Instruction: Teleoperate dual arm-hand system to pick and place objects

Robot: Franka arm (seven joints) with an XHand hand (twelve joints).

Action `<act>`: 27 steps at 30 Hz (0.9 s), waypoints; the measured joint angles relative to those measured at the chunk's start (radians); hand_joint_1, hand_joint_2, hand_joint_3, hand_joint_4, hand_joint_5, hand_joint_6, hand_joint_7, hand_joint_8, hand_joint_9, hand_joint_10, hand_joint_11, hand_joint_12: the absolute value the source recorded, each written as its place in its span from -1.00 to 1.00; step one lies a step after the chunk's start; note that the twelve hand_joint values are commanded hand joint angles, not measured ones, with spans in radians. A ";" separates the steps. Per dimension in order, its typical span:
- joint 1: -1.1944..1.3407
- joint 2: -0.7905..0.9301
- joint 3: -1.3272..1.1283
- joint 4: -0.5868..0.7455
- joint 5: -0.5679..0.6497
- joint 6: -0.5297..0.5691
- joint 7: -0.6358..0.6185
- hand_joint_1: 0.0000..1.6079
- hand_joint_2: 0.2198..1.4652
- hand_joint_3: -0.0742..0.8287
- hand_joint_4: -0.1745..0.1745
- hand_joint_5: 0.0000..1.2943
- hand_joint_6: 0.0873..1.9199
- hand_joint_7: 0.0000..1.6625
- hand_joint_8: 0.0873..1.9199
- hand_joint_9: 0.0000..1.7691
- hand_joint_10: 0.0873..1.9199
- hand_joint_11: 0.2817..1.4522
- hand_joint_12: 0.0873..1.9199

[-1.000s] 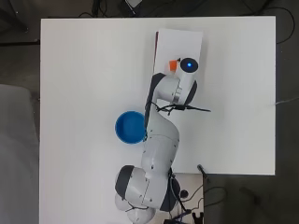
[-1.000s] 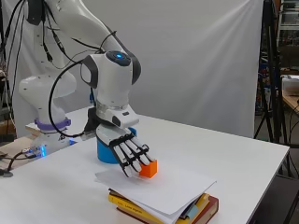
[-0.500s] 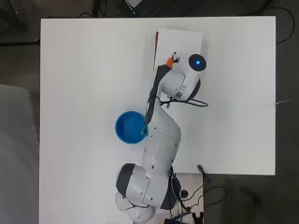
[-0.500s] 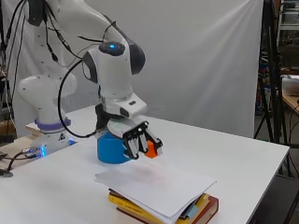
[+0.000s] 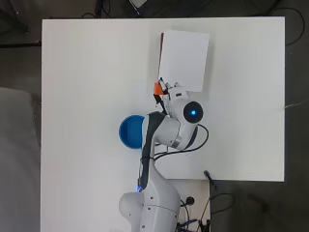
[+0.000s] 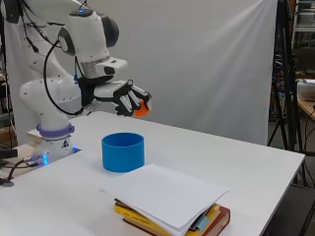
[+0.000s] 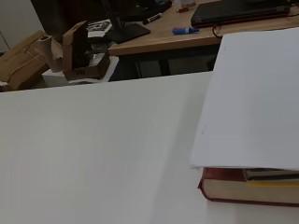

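Carry step: your hand [image 6: 120,97] grips the orange block [image 6: 142,109], mid-frame above the table. Next, swing it over the blue cup [image 6: 123,152] and release.

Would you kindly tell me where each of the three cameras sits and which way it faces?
Overhead view: above, looking straight down on the white table; arm, hand holding the orange block, blue bowl.
Side view: across the table; arm at left, hand lifted.
Wrist view: at the wrist, looking along the tabletop at the stack of books; no hand shows.
All three show the white sheet on the books.
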 joint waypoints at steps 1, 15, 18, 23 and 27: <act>0.000 -0.043 0.003 -0.041 -0.007 0.007 -0.021 0.11 0.66 -0.83 1.00 0.09 0.45 0.26 1.00 0.61 1.00 0.43 1.00; 0.025 -0.246 0.042 -0.469 -0.026 -0.006 -0.232 0.27 0.87 -0.83 0.10 -0.21 0.67 -0.31 0.83 -0.29 0.85 -0.59 0.38; 0.037 -0.222 0.054 -0.483 -0.006 -0.014 -0.263 0.08 0.71 -0.87 -0.20 -0.45 0.09 -0.46 0.30 -0.41 0.39 -0.66 0.01; 0.047 -0.163 0.090 -0.459 -0.012 -0.031 -0.165 -0.92 0.13 -0.84 -0.03 -0.98 -1.00 -0.95 -1.00 -0.79 -1.00 -0.76 -1.00; 0.049 -0.169 0.101 -0.448 -0.004 -0.032 -0.033 -0.81 0.22 -0.83 0.35 -0.60 -1.00 -0.65 -1.00 -0.54 -1.00 -0.67 -1.00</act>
